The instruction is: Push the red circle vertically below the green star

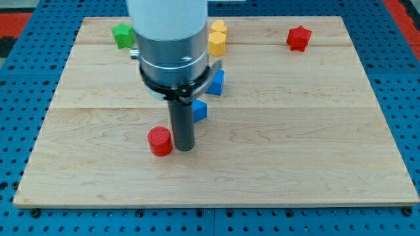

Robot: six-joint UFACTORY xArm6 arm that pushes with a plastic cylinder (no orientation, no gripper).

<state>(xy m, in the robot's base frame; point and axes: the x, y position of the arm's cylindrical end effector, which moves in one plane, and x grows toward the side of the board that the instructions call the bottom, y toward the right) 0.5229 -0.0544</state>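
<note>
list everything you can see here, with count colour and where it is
red circle: 1, red, lower middle of the board, touching the side of my tip on the view's left
green star: 1, green, top left, partly hidden by the arm
red star: 1, red, top right
yellow blocks: 2, yellow, top middle, close together, shapes unclear
blue blocks: 2, blue, middle, partly hidden behind the arm
wooden board: 1, light wood, fills the view
blue pegboard surface: 1, blue, around the board
my tip: 1, dark rod, just to the view's right of the red circle

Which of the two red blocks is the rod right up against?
The red circle, low on the board. My tip sits right beside it on the view's right. The red star lies far off, near the view's top right.
</note>
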